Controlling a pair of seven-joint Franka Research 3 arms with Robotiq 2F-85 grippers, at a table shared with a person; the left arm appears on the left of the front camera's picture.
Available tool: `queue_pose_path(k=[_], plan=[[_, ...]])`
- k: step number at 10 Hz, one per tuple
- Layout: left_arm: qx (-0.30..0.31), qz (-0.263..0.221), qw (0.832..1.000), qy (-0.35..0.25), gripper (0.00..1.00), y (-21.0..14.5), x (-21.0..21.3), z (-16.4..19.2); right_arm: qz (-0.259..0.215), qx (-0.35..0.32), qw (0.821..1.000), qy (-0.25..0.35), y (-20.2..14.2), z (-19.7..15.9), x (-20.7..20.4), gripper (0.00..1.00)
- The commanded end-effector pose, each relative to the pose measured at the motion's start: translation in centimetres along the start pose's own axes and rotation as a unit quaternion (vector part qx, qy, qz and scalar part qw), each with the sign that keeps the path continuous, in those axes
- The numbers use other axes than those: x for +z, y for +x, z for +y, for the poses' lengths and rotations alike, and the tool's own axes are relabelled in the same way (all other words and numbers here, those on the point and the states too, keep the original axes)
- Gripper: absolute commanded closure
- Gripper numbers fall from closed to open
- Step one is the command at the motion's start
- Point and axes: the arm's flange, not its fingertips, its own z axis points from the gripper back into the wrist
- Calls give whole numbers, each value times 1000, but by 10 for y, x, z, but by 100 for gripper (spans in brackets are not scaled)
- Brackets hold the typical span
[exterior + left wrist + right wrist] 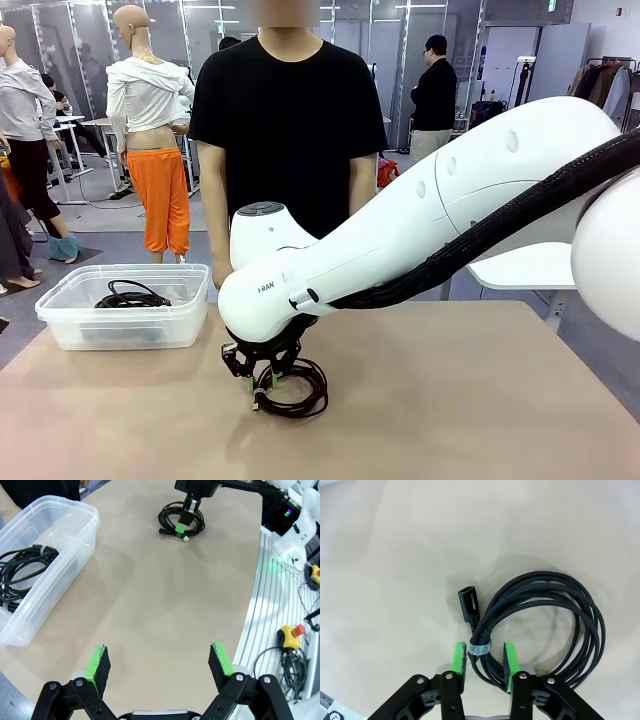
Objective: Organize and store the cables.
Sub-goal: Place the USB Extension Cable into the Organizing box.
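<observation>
Meanwhile, at centre frame, the right gripper [481, 661] is straddling the coiled black cable [545, 625] lying on the table [450, 400], jaws parted around its tie. At lower frame, the left gripper [160, 666] is hovering wide open. Another coil [132, 296] is sitting in the clear plastic bin [60, 325] at left.

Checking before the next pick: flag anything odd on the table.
Nothing stands out. One tied cable coil lies flat between the right gripper's fingers; other cables sit in the bin.
</observation>
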Motion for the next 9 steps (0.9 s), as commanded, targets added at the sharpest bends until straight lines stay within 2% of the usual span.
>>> queue_pose_path(k=[1,2,4,5,6,8,9], plan=[[-7,-10,1000,-4,0,-1,0,-2,-1,-4,1000,9,-3,0,1,21],[-7,-10,1000,-4,0,-1,0,-2,1,1,1000,8,-4,-2,1,0],[-7,-10,1000,-4,0,-1,0,-2,-2,9,1000,21,-5,-10,7,0],[-7,-10,1000,-4,0,-1,0,-2,-16,12,999,30,-6,-20,18,7],[-7,-10,1000,-4,0,-1,0,-2,-20,34,999,37,-9,-35,32,0],[0,0,1000,0,0,0,0,0,-19,90,995,47,-14,-68,64,0],[-2,3,1000,-9,0,13,-13,-12,-22,103,992,68,-16,-90,81,0]])
